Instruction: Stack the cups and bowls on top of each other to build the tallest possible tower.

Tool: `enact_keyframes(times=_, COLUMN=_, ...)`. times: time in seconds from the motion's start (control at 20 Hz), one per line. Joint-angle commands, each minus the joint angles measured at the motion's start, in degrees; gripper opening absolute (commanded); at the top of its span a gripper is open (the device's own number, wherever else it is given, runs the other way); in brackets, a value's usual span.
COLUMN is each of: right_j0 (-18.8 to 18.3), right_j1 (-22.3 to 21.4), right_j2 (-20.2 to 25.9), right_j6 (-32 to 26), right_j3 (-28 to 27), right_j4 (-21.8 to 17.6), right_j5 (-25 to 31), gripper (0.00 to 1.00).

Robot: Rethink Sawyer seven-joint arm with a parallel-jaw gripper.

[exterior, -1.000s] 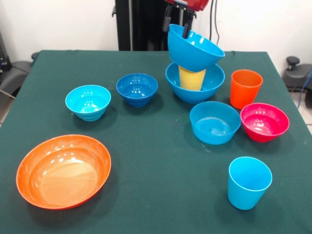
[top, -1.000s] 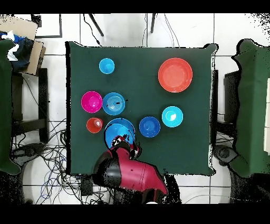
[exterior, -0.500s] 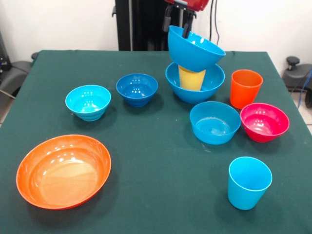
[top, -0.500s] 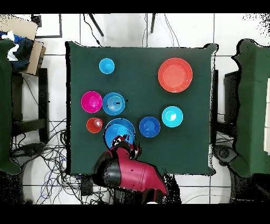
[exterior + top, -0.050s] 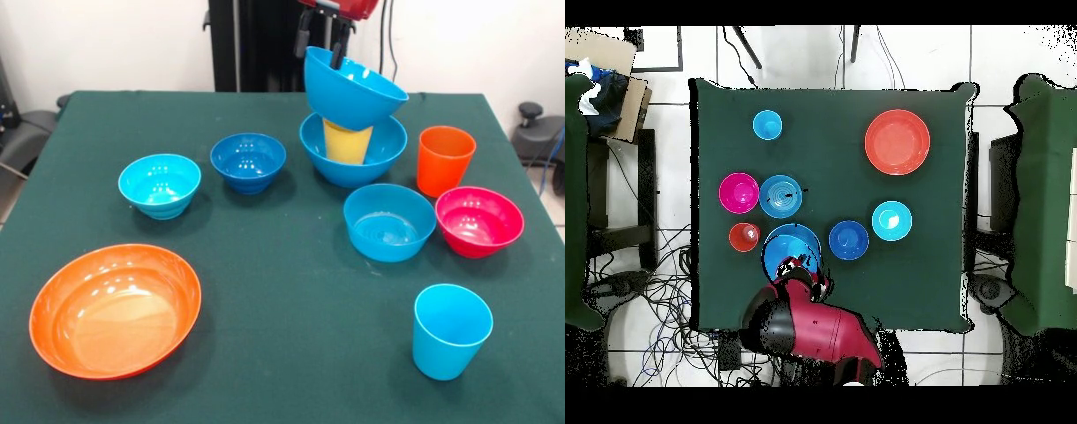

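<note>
A large blue bowl (image 5: 353, 146) near the table's far edge holds an upright yellow cup (image 5: 347, 143). A second large blue bowl (image 5: 353, 88) rests tilted on that cup. My gripper (image 5: 319, 49) is open at its upper left rim, one finger outside the wall and one inside. Overhead, the arm covers part of this stack (image 5: 792, 250), with the gripper (image 5: 808, 272) at its edge. An orange cup (image 5: 444, 159), a light blue cup (image 5: 450, 329), a magenta bowl (image 5: 478, 221), a medium light blue bowl (image 5: 388, 221), a dark blue bowl (image 5: 248, 162), a cyan bowl (image 5: 160, 185) and a wide orange bowl (image 5: 115, 309) stand apart.
The green table (image 5: 282, 265) has open cloth in its middle and in its far left corner. The orange cup stands close to the right of the stack. Chairs and cables surround the table (image 5: 835, 110) in the overhead view.
</note>
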Motion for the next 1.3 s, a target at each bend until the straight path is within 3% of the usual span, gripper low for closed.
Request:
enact_keyframes(times=0.05, right_j0=3.31, right_j1=-4.26, right_j2=1.03, right_j6=3.90, right_j3=-3.74, right_j4=0.38, right_j5=15.27, gripper=1.00)
enact_keyframes(times=0.55, right_j0=2.44, right_j1=-7.26, right_j2=1.98, right_j6=3.58, right_j3=-3.94, right_j4=-0.46, right_j5=19.42, gripper=1.00)
enact_keyframes(times=1.3, right_j0=2.08, right_j1=-5.80, right_j2=2.45, right_j6=4.61, right_j3=-3.88, right_j4=-1.01, right_j5=17.38, gripper=1.00)
